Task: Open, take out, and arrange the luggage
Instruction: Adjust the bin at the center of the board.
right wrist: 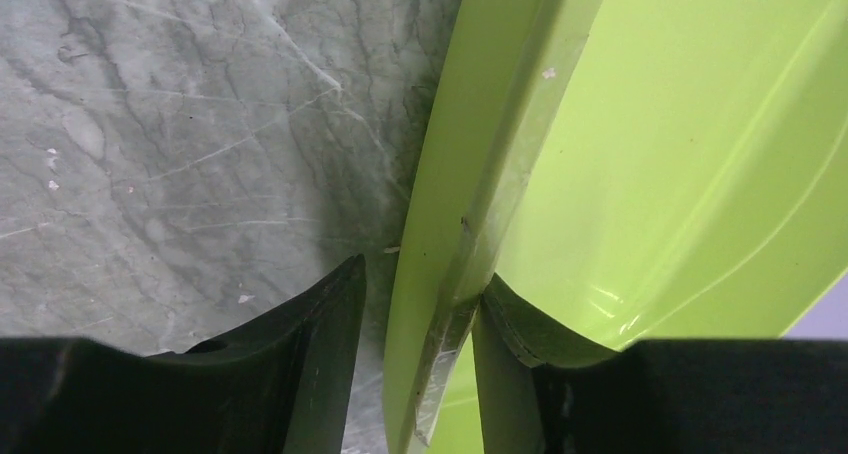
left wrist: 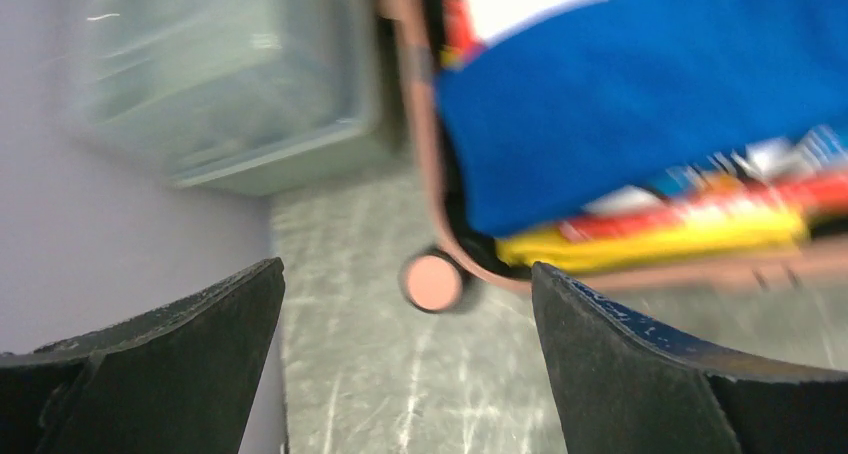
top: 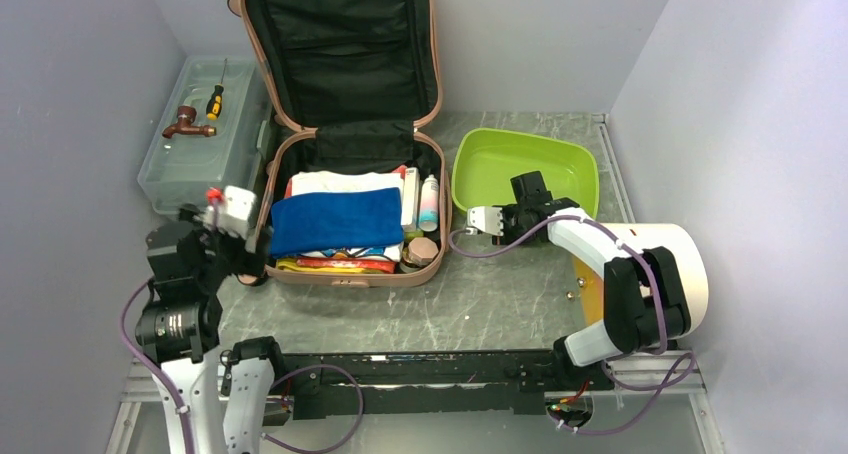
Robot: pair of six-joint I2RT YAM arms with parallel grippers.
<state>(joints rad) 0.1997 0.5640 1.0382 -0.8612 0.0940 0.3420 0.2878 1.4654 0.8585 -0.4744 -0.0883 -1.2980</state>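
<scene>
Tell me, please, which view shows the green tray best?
The top view: almost the whole tray shows. The right wrist view shows only a stretch of rim and wall between the fingers of the right claw; the left wrist view shows none of it.

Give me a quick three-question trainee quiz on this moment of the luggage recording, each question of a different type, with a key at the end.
1. True or false: the luggage is shut.
2. Fill in: on the toolbox lid, next to the brown tap, lies a ___.
3. What passes between the fingers of the right claw?
A. the luggage's wall
B. the rim of the lime green tray
C. the toolbox's lid

Key:
1. False. Its lid stands up against the back wall.
2. screwdriver
3. B
</scene>
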